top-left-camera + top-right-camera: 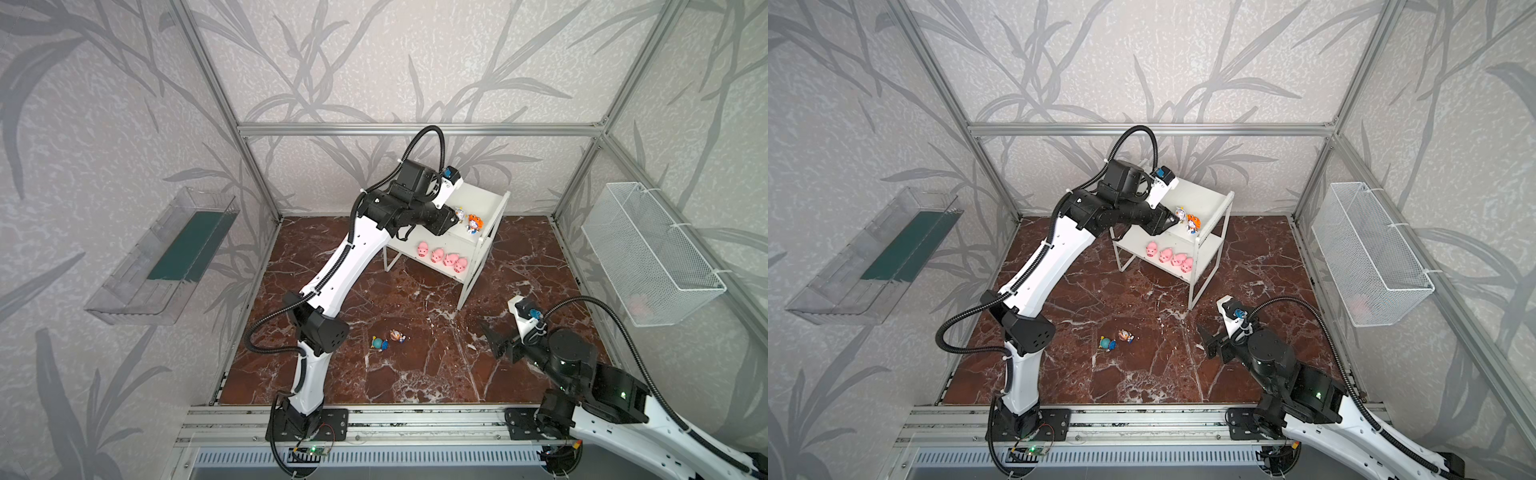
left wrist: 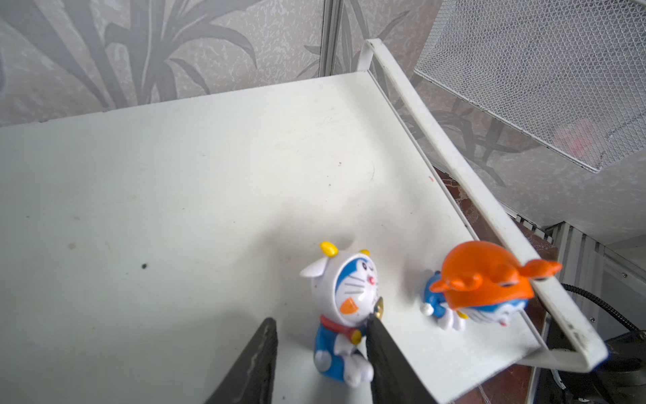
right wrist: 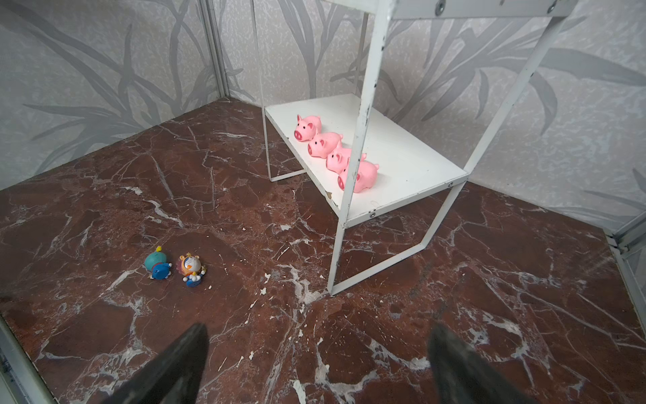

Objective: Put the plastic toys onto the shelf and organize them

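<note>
Left wrist view: left gripper (image 2: 320,318) jaws parted around white-gold figurine (image 2: 344,307), one finger (image 2: 384,349) touching, no clamp; I judge release on shelf (image 2: 174,175) top board. Figurine upright, blue body, horned white hood. Beyond, orange-hooded figurine (image 2: 489,290) upright by rail (image 2: 489,210). Pink pigs (image 3: 323,143) rowed on lower board (image 3: 402,164). Right gripper (image 3: 318,327) wide, empty; two figurines (image 3: 190,267) lie on floor (image 3: 105,210).

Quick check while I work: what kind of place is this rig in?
Probably a lab test cell dressed as a room: aluminium frame holding wallpapered panels, marble-look floor, left arm and right arm mounted on a front rail.
</note>
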`<state>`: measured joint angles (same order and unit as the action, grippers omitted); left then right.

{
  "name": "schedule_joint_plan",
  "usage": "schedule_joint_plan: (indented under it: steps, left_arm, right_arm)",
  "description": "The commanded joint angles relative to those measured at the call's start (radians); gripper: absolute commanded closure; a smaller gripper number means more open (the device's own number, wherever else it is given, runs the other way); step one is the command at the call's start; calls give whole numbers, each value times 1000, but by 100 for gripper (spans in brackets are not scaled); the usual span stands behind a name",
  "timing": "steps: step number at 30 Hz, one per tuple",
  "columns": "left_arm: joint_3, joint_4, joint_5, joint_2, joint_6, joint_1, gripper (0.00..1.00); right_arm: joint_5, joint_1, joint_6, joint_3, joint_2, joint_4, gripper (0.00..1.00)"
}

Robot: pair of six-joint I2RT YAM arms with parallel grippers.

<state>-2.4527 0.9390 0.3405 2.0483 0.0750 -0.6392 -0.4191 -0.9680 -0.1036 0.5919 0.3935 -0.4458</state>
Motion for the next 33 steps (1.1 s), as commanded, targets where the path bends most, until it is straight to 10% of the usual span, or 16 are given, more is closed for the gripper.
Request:
schedule_joint_plan:
  steps: [1, 33]
  left_arm:
    - [-25, 37, 8, 12, 11, 5, 61]
    - [156, -127, -41, -147, 5, 18, 84]
  right_arm:
    - [-5, -3, 1, -6, -5, 23, 3]
    - [12, -3, -1, -4, -11, 19, 3]
